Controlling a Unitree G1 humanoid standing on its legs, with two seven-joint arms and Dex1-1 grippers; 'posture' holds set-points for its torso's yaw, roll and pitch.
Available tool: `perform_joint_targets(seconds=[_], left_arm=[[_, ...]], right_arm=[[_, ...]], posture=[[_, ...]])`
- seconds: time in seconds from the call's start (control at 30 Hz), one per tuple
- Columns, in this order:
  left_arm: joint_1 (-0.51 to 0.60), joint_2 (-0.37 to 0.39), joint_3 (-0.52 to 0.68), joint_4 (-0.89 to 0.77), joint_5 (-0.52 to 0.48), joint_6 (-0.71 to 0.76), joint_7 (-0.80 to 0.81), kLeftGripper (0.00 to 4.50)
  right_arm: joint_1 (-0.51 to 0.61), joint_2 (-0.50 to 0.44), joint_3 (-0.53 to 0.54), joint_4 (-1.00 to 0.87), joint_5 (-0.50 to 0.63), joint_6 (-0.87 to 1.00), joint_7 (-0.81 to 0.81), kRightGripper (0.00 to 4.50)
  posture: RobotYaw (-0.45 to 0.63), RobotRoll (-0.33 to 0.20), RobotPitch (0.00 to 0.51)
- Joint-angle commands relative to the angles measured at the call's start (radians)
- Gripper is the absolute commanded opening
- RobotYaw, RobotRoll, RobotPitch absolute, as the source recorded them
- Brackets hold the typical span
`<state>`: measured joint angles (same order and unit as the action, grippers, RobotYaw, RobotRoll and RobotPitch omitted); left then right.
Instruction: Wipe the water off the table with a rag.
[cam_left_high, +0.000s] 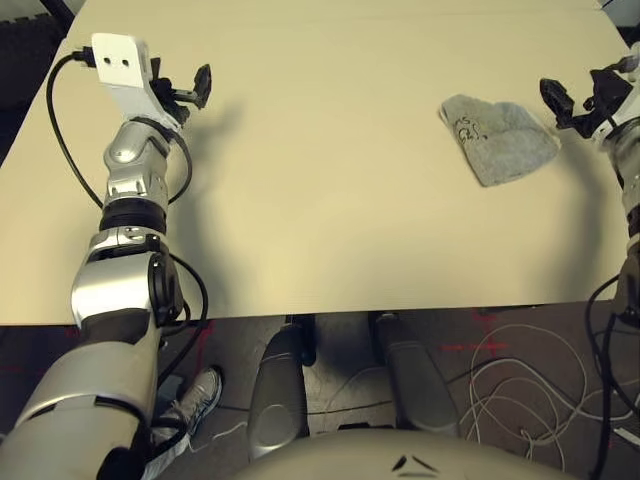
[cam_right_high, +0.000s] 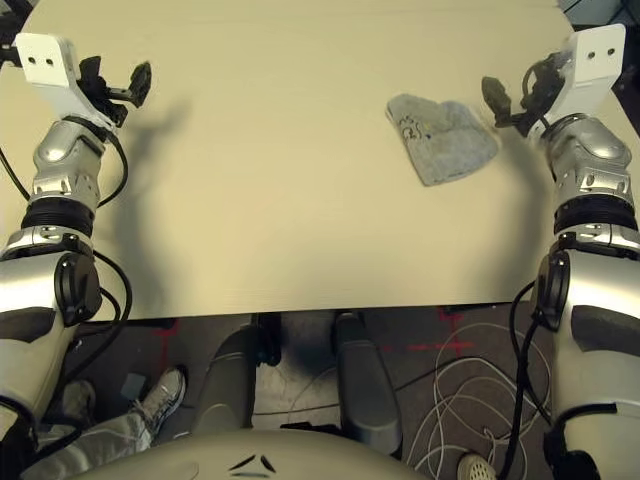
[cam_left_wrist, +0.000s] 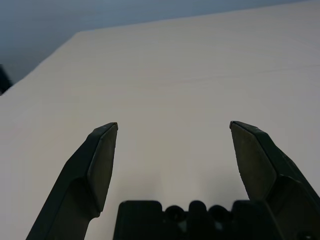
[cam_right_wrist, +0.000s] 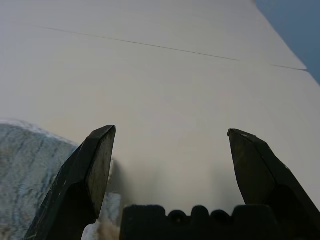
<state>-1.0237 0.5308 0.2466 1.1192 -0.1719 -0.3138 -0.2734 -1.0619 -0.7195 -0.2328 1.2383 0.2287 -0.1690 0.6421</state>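
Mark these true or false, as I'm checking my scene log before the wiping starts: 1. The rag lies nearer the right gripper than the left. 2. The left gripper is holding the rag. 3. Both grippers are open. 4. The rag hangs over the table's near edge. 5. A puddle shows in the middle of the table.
1. True: the rag lies just beside the right gripper, far from the left gripper.
2. False: the left gripper is empty, across the table from the rag.
3. True: each wrist view shows its fingers spread with nothing between them.
4. False: the rag lies flat, well back from the near edge.
5. False: no puddle is visible on the bare tabletop.
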Motion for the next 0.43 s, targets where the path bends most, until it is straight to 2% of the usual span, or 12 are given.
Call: perform_joint_targets(seconds=[0.03, 0.17, 0.43], left_arm=[[0.042, 0.0, 0.018, 0.036, 0.021, -0.036, 0.091, 4.5], [0.06, -0.003, 0.024, 0.037, 0.026, -0.044, 0.126, 4.5], [0.058, -0.02, 0.021, 0.034, 0.01, -0.019, 0.072, 4.5]], right_arm=[[-0.026, 0.016, -0.022, 0.034, 0.002, 0.018, 0.089, 4.47], [-0.047, 0.038, -0.037, 0.041, -0.002, 0.036, 0.117, 4.47], [-0.061, 0.055, -0.057, 0.048, -0.009, 0.033, 0.056, 4.47]], posture=[[-0.17, 0.0, 0.286], [-0.16, 0.0, 0.281], [-0.17, 0.0, 0.265]])
